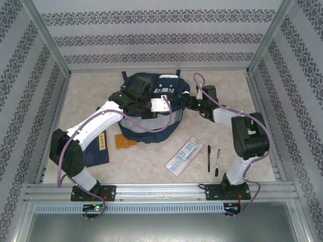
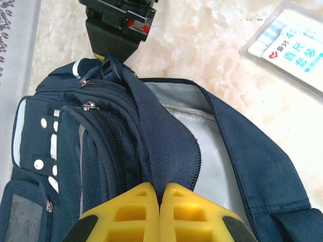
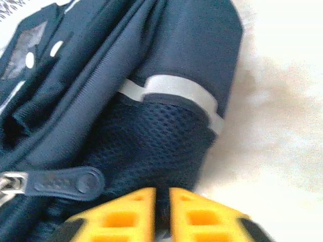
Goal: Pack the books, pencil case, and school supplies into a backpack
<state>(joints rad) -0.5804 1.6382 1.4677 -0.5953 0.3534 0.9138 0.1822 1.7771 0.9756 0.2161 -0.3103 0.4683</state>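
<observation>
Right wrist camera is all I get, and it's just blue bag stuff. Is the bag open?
Observer: Yes. In the left wrist view the backpack is unzipped and its pale grey lining shows.
Operator: Who's got hold of it?
Observer: The left gripper. Its jaws are pinched shut on the open edge.
Operator: Where's the pencil case?
Observer: From the top, the pencil case lies on the table in front of the backpack, with two black pens just right of it.

- Backpack (image 2: 166, 146): matt navy woven cloth; side pocket (image 3: 156, 146) of open mesh; shiny metal zip pulls (image 2: 90, 106).
- Pencil case (image 1: 184, 155): glossy translucent plastic.
- Table (image 1: 151, 169): smooth, pale, marbled.
</observation>
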